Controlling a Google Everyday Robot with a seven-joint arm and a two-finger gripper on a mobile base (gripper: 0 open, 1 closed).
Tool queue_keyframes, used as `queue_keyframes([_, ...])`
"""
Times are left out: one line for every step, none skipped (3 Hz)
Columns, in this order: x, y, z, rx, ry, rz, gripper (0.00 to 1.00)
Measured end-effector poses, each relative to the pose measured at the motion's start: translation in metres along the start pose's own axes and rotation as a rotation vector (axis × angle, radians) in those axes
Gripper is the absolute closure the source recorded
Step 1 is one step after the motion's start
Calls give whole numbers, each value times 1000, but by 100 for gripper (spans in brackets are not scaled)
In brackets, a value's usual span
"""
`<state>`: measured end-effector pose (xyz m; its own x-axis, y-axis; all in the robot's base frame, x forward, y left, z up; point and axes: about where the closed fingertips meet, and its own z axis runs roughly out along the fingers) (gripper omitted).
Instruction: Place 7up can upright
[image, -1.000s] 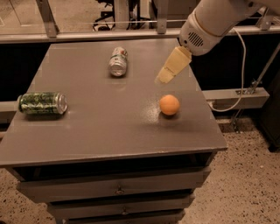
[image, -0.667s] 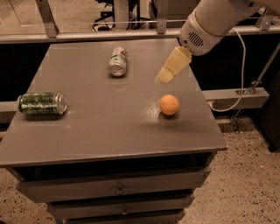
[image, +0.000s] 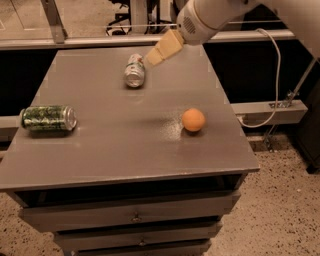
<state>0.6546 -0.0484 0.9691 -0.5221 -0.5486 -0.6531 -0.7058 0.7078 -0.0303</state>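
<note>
The 7up can (image: 134, 70), silver-white with green lettering, lies on its side at the back middle of the grey table (image: 125, 145), its silver top facing the front. My gripper (image: 156, 54), with tan fingers, hangs from the white arm just above and to the right of the can, close to its far end. It holds nothing that I can see.
A dark green patterned can (image: 48, 118) lies on its side near the table's left edge. An orange ball (image: 193, 120) sits right of centre. A white cable (image: 272, 75) hangs off the right side. Drawers are below the tabletop.
The gripper has moved left and toward the back of the table, from above the orange ball's side to right beside the 7up can. The cans and the ball have not moved.
</note>
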Motion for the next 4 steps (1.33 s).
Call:
queue_keyframes([-53,-3,41,-16,-69,128,0])
queue_keyframes([-75,-9,77,-14,-80,251,0])
queue_keyframes([-78,-19,130,39,-6,388,0])
queue_keyframes([-76,-29,162,113,70,455,0])
